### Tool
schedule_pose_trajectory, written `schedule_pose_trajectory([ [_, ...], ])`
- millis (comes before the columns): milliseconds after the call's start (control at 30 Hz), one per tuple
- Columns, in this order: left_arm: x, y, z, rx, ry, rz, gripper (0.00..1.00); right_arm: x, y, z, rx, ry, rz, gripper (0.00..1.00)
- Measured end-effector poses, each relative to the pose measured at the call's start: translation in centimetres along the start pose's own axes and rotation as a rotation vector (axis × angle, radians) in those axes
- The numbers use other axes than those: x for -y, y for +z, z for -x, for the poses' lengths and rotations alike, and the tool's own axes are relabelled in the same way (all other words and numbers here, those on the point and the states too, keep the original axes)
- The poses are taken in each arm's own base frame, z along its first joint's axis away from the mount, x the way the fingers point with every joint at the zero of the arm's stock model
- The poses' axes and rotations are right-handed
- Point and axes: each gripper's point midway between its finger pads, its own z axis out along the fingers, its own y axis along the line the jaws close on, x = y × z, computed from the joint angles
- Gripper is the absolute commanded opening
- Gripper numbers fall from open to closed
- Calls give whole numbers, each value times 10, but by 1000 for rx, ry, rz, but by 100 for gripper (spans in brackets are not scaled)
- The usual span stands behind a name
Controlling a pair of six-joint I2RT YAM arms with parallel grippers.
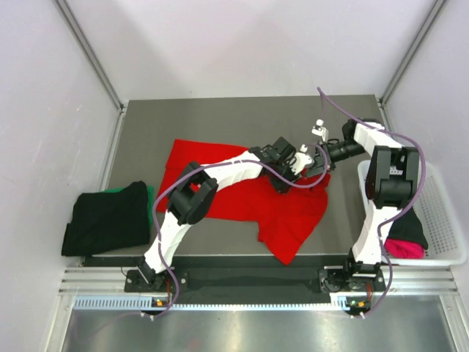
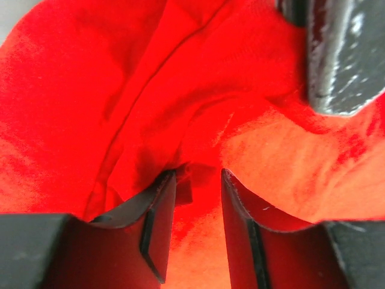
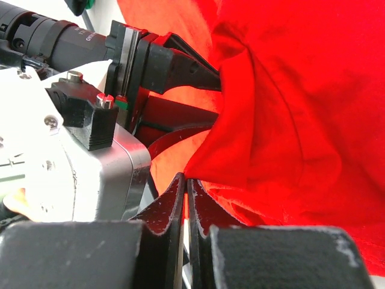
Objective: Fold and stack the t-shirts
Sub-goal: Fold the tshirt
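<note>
Red t-shirt point(image 1: 289, 220): spread open and rumpled on the grey table point(image 1: 220, 117), left of the white basket point(image 1: 448, 220). Its edge nearest the basket stands raised where both grippers meet.
Left gripper point(image 2: 197, 177): reaches across the shirt to that raised edge, a little left of the basket's far corner.
Left fingers point(image 2: 150, 211): partly apart, with nothing gripped between the tips and the red t-shirt just beyond them. The creases in the cloth run together at this spot, but the fingers are not yet clamped on the cloth.
Right gripper point(image 3: 185, 183): just beside the left one, on the side toward the basket.
Right fingers point(image 3: 171, 208): pressed together with no gap. A corner of the red cloth comes down exactly to their tips and seems pinched there.
Black t-shirt point(image 1: 106, 220): folded, at the table end well apart from the basket, beyond the red one.
Green t-shirt point(image 1: 150, 194): under the black one; only a thin edge shows.
Pink t-shirt point(image 1: 403, 248): inside the basket, at its near end.
Black cloth point(image 1: 415, 227): also in the basket, touching the pink one on its far side. I cannot tell if it is a shirt.
</note>
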Motion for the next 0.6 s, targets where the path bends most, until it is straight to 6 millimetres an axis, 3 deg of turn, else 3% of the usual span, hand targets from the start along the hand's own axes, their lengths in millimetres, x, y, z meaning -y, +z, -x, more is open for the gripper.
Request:
schedule_pose_trajectory([
  [467, -7, -10, -18, -27, 41, 73, 39, 3, -4, 0, 10, -2, -4, 0],
  [567, -9, -11, -20, -33, 44, 85, 34, 3, -4, 0, 10, -3, -4, 0],
  [600, -10, -12, -21, -35, 47, 90, 26, 3, -4, 0, 11, -3, -4, 0],
])
